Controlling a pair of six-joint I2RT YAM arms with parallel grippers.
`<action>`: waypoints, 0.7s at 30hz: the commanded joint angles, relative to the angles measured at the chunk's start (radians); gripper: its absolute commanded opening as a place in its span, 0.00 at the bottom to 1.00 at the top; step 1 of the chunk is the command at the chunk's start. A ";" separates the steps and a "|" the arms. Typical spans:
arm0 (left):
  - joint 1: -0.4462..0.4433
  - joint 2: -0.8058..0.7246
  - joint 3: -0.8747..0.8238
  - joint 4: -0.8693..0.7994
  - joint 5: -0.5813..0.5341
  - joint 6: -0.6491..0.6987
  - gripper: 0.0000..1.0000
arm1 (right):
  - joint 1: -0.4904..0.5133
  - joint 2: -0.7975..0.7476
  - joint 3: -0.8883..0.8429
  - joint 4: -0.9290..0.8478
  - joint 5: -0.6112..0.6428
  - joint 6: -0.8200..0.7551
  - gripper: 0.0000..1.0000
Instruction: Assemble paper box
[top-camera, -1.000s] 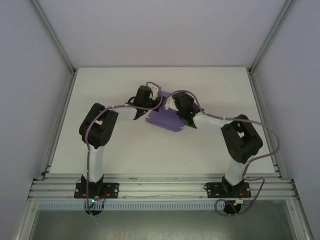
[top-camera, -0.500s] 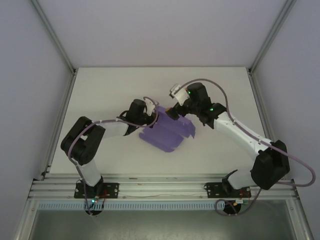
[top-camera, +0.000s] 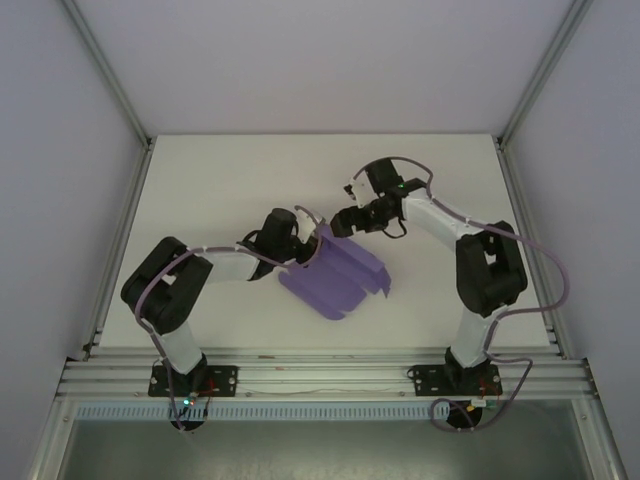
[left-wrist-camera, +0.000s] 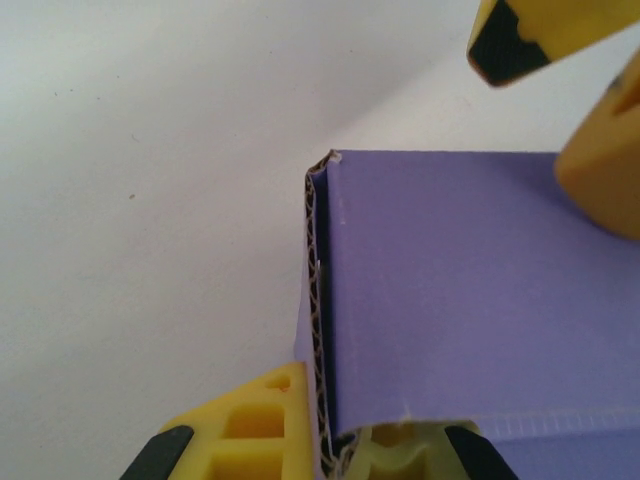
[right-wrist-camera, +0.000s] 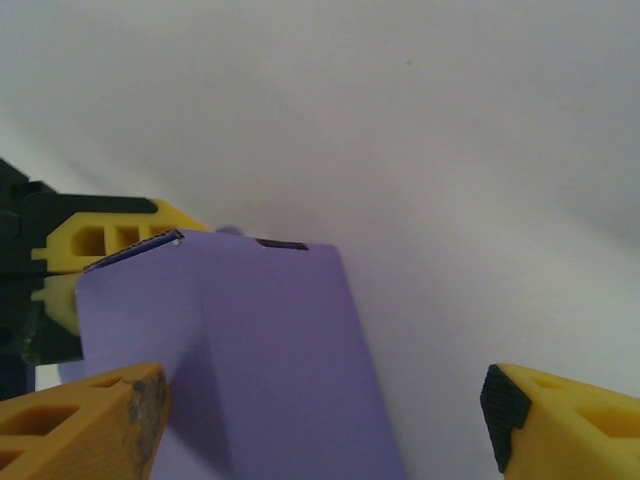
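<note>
Right arm (top-camera: 440, 215) swung in; left jaws hide paper box (top-camera: 338, 275) edge

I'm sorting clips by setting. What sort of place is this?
Probably a lab test booth: a white table boxed in by plain panels on an aluminium frame, with a left arm and right arm bolted to a rail, at a purple paper box.

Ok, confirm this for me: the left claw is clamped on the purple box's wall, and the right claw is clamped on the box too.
One part is wrong. The left claw is clamped on the box wall, as you say, but the right claw is not clamped. It is open. The right wrist view shows it spread wide over the box.
</note>
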 joint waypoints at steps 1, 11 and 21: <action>-0.011 0.035 -0.008 0.017 0.005 0.017 0.00 | 0.005 0.024 0.023 -0.030 -0.011 0.024 0.80; -0.011 0.085 0.000 0.088 -0.023 -0.034 0.18 | 0.002 0.113 -0.005 -0.065 0.019 0.025 0.68; -0.009 0.111 0.006 0.274 -0.016 -0.056 0.31 | -0.024 0.163 0.030 -0.117 -0.058 0.000 0.67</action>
